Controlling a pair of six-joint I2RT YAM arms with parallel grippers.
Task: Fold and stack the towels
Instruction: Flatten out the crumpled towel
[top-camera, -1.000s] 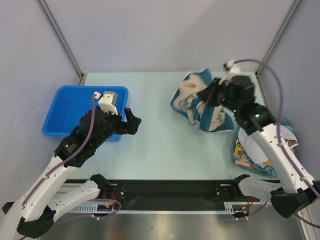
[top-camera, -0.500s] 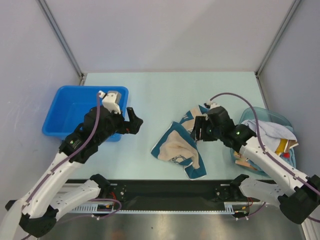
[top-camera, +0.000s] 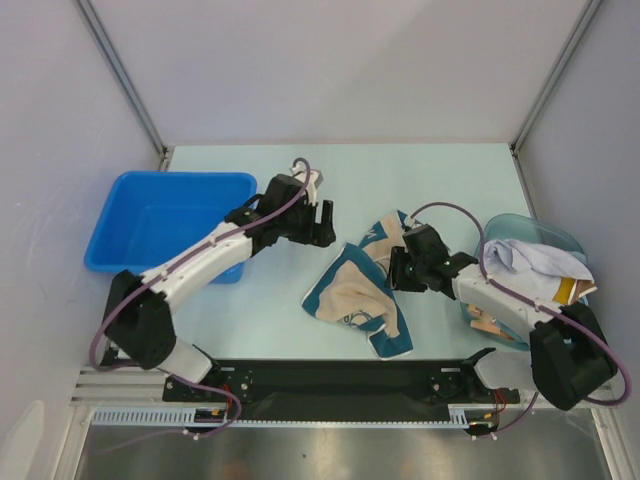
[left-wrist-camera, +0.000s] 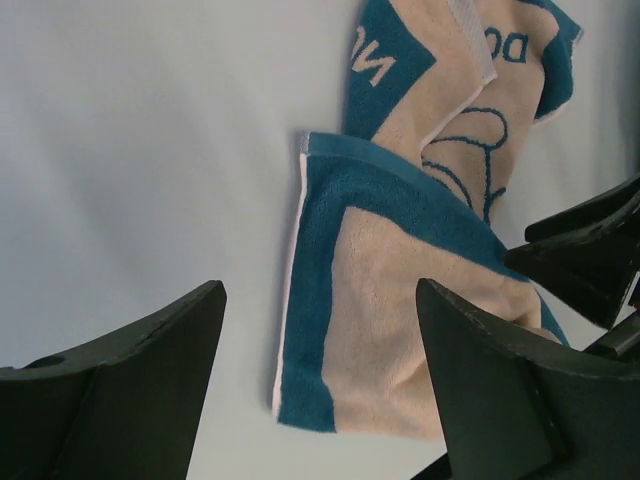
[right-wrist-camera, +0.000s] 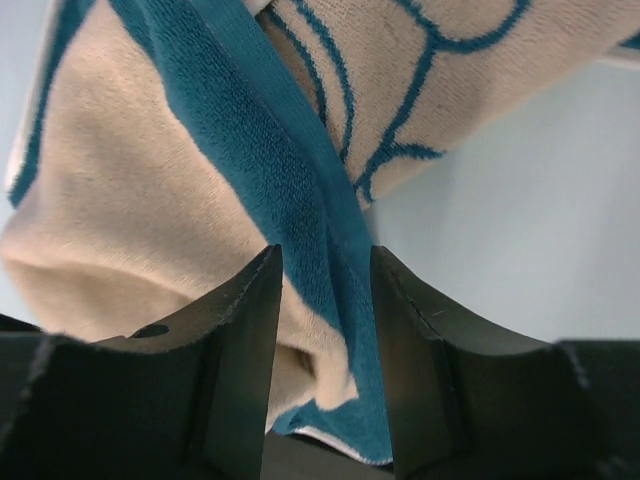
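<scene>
**Supervisor:** Report what is changing, largest item first.

**Operator:** I am viewing the desk (top-camera: 440, 170). The blue bin (top-camera: 150, 215) is sitting unmoved at its left. The teal towel (top-camera: 355, 295) is now lying crumpled near the desk's centre. A second ago it was hanging in the air at the far right. I am judging that spreading and folding are only starting. The remaining towels (top-camera: 525, 258) are waiting in a heap at the right edge.

**Supervisor:** Claw status?

**Operator:** The left claw (top-camera: 322, 225) is no longer hovering by the bin. It is reaching in near the towel's left corner with its jaws spread wide, gripping nothing. The right claw (right-wrist-camera: 325, 260) is straddling a raised teal ridge at the towel's right side, and fabric is filling the gap. I cannot tell whether it is pinching.

**Supervisor:** Material?

**Operator:** I am seeing thick, plush terry. A teal border is framing a beige panel with teal line art. The cloth is lying limp and bunching into soft folds.
</scene>
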